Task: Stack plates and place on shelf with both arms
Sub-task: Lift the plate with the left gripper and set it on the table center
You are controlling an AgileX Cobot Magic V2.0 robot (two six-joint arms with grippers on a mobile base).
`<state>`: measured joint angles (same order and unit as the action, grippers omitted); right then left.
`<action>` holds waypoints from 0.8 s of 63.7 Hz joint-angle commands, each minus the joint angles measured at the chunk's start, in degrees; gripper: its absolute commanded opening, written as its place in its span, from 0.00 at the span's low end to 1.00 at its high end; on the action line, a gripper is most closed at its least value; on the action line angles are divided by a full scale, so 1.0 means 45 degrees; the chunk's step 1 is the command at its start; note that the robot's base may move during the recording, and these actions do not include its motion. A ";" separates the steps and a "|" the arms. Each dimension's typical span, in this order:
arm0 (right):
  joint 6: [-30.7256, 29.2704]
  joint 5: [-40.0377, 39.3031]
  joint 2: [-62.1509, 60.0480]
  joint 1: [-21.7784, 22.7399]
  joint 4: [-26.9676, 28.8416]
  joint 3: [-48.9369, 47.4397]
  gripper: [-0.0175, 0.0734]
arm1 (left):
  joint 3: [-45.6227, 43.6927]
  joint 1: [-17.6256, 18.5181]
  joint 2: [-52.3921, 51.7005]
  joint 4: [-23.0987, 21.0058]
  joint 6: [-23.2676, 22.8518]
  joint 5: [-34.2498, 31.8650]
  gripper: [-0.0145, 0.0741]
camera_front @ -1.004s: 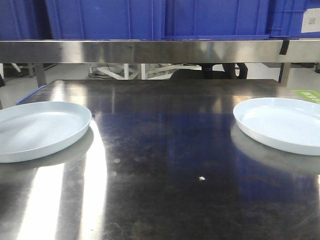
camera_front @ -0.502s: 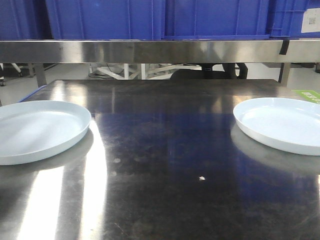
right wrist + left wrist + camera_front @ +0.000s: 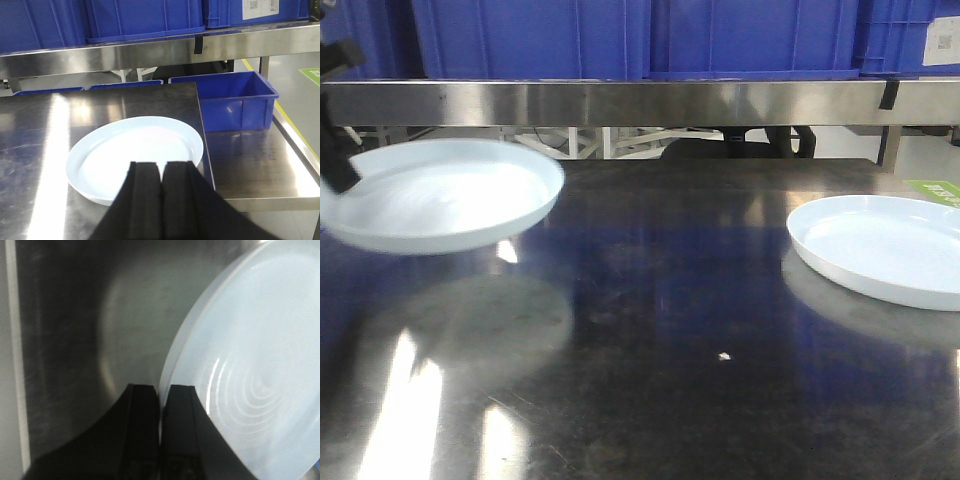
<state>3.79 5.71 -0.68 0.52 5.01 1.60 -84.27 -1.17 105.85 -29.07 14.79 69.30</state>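
Lifted off the tabletop (image 3: 670,300), left plate (image 3: 450,195) hangs pinched in the left claw (image 3: 161,392); right claw (image 3: 161,169) pressed together.

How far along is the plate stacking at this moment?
Done: the left gripper is clamped on the rim of the left plate, which is off the tabletop. In hand: carrying it, judging by the blur. Left: setting it on the right plate, which lies flat and untouched, right gripper shut and empty; then the shelf.

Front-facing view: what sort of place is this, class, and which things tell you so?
Probably a warehouse or factory work area: blue plastic bins lined up on a stainless-steel shelf, a bare steel tabletop, and a green floor marking beyond.
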 commanded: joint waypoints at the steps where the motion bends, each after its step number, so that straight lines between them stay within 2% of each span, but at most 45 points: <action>1: -0.0050 -0.1047 -0.0228 0.0028 -0.0123 0.0021 0.25 | -0.0428 0.0426 -0.0565 -0.1476 0.0199 0.0332 0.26; 7: -0.0050 -0.1047 -0.0228 0.0028 -0.0123 0.0021 0.25 | -0.0428 0.1057 -0.0565 -0.1450 0.0228 -0.0180 0.26; 23: -0.0050 -0.1047 -0.0228 0.0028 -0.0123 0.0021 0.25 | -0.0428 0.3307 -0.0418 -0.1425 0.0228 -0.2643 0.25; 30: -0.0050 -0.1047 -0.0228 0.0028 -0.0123 0.0021 0.25 | -0.0428 0.4001 0.0019 -0.1452 -0.0145 -0.3254 0.25; 39: -0.0050 -0.1047 -0.0228 0.0028 -0.0123 0.0021 0.25 | -0.0428 0.4579 0.0575 -0.1386 -0.0769 -0.3718 0.25; 51: -0.0050 -0.1047 -0.0228 0.0028 -0.0123 0.0021 0.25 | -0.0428 0.4941 0.0909 -0.1288 -0.1607 -0.4036 0.25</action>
<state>3.79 5.71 -0.68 0.52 5.01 1.60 -84.54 20.19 112.72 -32.59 9.49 52.55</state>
